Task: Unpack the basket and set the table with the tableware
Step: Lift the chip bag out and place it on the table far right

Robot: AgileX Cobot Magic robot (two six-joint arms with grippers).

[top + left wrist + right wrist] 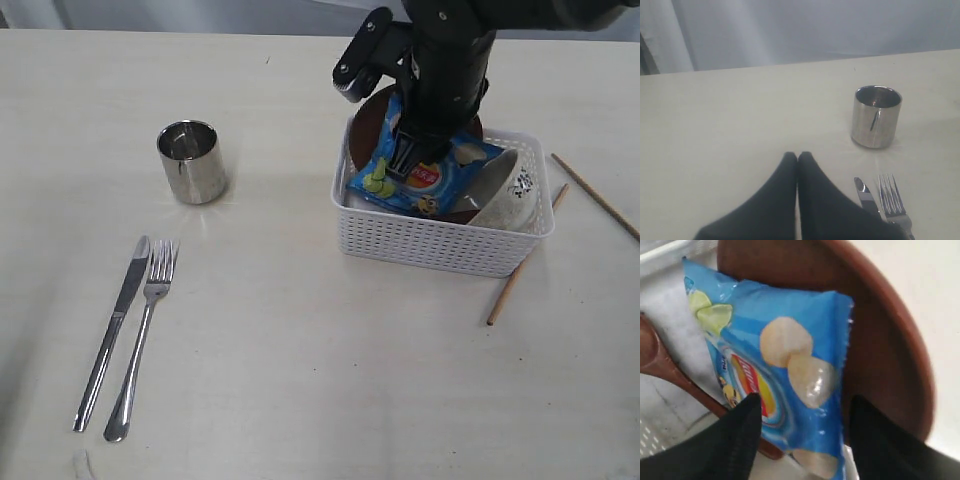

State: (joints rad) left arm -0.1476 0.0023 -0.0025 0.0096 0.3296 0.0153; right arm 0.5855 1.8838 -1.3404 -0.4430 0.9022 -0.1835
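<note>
Your basket (440, 240) sits right of centre in the exterior view and is not yet unpacked. The plate (372, 112) leans on its far wall, the bowl (512, 188) lies tilted at its right end and the spoon (670, 371) is down inside. A blue chip bag (430, 178) is spread over all three. Your right gripper (802, 410) is inside the basket with its fingers (747, 415) spread, one on either side of the bag's edge, gripping nothing.

If you close here, you will most likely take the bag, which is not tableware. That is fine if you mean to clear it, but the foil looks slick and puffed and may slide out of a shallow pinch. If you reach deeper, a finger could catch the plate behind the bag and tip it. The basket looks light, so a snagged lift could drag or tilt it. One chopstick (522, 258) lies close against the basket's right corner and would roll if the basket moved. The other chopstick (597, 197) lies farther right.

The cup (192, 160), upper left of centre, and the knife (112, 335) and fork (143, 340), lower left, are already out on the table (300, 380). Your left gripper (797, 160) hangs near them, pressed closed and empty. A low sweep from it could knock the cup.
</note>
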